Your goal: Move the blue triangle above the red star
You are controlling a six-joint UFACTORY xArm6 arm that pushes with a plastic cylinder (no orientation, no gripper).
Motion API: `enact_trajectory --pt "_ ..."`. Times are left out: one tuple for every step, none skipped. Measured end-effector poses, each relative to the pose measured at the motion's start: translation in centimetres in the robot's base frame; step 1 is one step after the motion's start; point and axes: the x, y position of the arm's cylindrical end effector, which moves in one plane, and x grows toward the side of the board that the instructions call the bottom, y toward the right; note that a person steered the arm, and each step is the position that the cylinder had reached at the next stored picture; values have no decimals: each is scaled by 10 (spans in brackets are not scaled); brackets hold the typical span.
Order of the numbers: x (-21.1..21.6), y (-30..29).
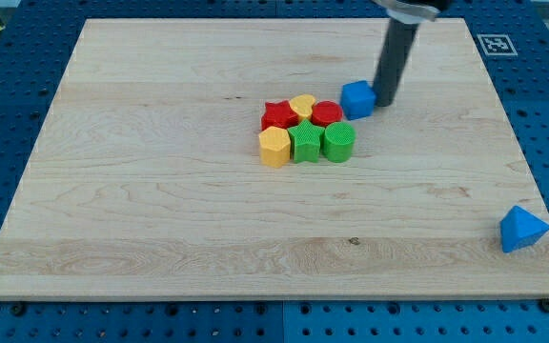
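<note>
The blue triangle (522, 230) lies near the board's lower right corner, far from everything else. The red star (278, 116) sits at the left of a tight cluster in the board's middle. My tip (385, 99) rests on the board at the upper right of the cluster, right beside a blue cube (357, 98), on its right side. The tip is far above and left of the blue triangle.
The cluster holds a yellow heart (302, 105), a red cylinder (327, 113), a yellow hexagon (274, 147), a green star (306, 142) and a green cylinder (338, 141). The wooden board (160, 219) lies on a blue pegboard.
</note>
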Motion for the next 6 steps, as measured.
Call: enact_trajectory --pt "0 -6" --pt "0 -6" --pt "0 -8" --pt "0 30" --pt "19 110" --pt "59 186"
